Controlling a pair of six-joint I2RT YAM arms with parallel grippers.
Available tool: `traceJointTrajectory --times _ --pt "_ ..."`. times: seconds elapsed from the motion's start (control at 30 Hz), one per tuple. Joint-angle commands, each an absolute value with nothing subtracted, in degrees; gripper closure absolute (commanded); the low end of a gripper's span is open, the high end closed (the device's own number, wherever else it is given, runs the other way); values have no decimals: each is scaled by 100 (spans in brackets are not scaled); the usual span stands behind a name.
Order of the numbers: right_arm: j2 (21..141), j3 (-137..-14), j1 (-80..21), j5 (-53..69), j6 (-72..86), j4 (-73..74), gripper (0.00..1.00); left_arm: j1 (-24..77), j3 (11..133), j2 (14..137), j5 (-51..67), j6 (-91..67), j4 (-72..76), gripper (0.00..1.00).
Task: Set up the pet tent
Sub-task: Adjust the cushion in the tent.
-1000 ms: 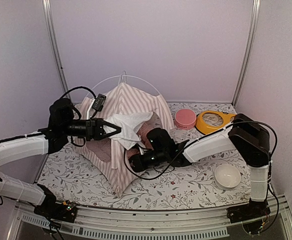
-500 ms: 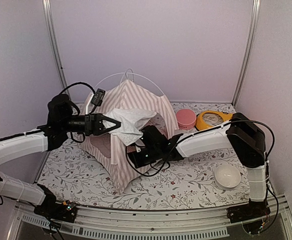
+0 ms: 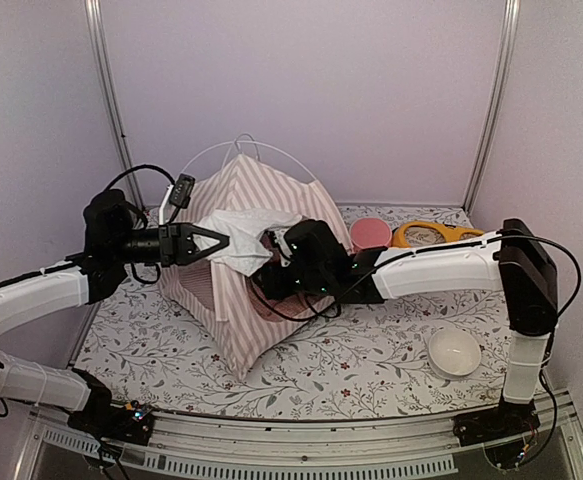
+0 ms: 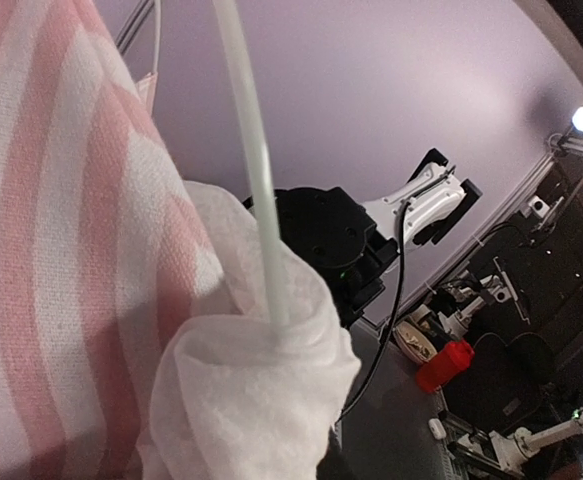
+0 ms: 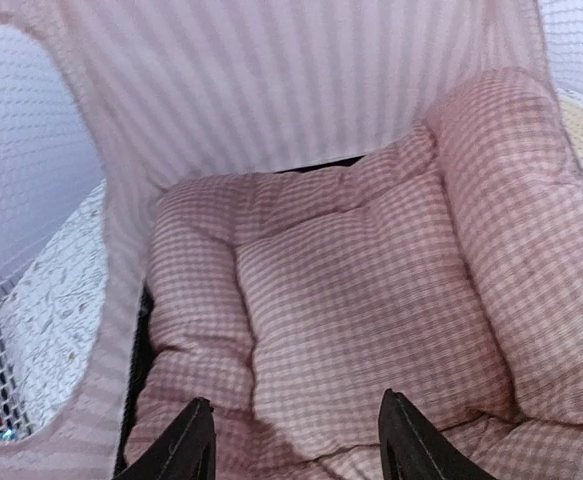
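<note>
The pet tent, pink-and-white striped, stands at centre left with thin white poles arching over its peak. My left gripper is shut on the white sheer door curtain and holds it up and aside. In the left wrist view the bunched curtain hides my fingers, beside the striped fabric and a pole. My right gripper is inside the doorway. In the right wrist view it is open and empty just above the pink checked cushion on the tent floor. The mesh window is at left.
A pink bowl and a yellow ring-shaped item sit at the back right. A white bowl sits at the front right. The floral table cover ends at the metal rail near the arm bases.
My left gripper has lifted the curtain higher and drawn it left. My right gripper has moved up and back into the doorway. The tent stands about as tall as before.
</note>
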State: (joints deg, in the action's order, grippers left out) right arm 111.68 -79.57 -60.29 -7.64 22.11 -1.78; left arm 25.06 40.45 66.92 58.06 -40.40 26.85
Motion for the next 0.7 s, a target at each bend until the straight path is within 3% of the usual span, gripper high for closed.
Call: traceJointTrajectory --times 0.0,0.13,0.27,0.37,0.57,0.67 --pt "11465 -8132 -5976 -2416 1805 -495 43 2461 4084 6690 6304 -4608 3282 100" --pt "11802 -8346 -5979 -3489 1280 -794 37 2475 4106 6684 6512 -5066 3623 100" --pt "12175 -8699 -5969 -4156 442 -1176 24 2496 4223 6669 6731 -5269 3687 100" --pt "12578 -9238 -5832 -4370 155 -628 23 2497 4297 6587 6814 -5218 3504 100" --pt "13736 -10436 -5405 -2884 1277 1244 24 2505 4359 6364 6955 -5073 3353 100" --pt "14498 -11601 -5405 -2118 1427 2258 22 2505 4363 6392 7032 -5035 3373 100"
